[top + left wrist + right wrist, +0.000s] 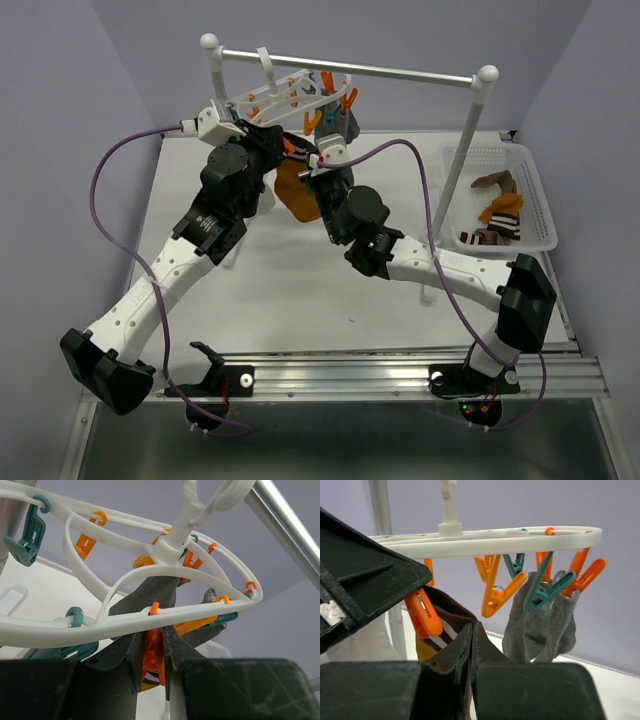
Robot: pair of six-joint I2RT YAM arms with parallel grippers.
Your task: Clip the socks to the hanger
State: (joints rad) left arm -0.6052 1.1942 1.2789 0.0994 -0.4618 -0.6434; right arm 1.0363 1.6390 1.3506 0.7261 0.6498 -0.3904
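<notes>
The white oval hanger (290, 95) hangs by its hook from the rail, with orange and teal clips dangling. My left gripper (152, 645) is shut on an orange clip (154, 662) under the ring (150, 620). My right gripper (472, 627) is shut on the cuff of a brown-striped, mustard-toed sock (442, 615) and holds it up right beside that clip (422, 612). Whether the clip's mouth bites the cuff I cannot tell. From above, this sock (300, 195) hangs below both grippers. A grey sock (540, 625) hangs from two orange clips.
The metal rail (400, 70) with white ball-topped posts carries the hanger at the back. A white perforated basket (535, 190) at the right holds more socks (500, 210). Purple cables loop over both arms.
</notes>
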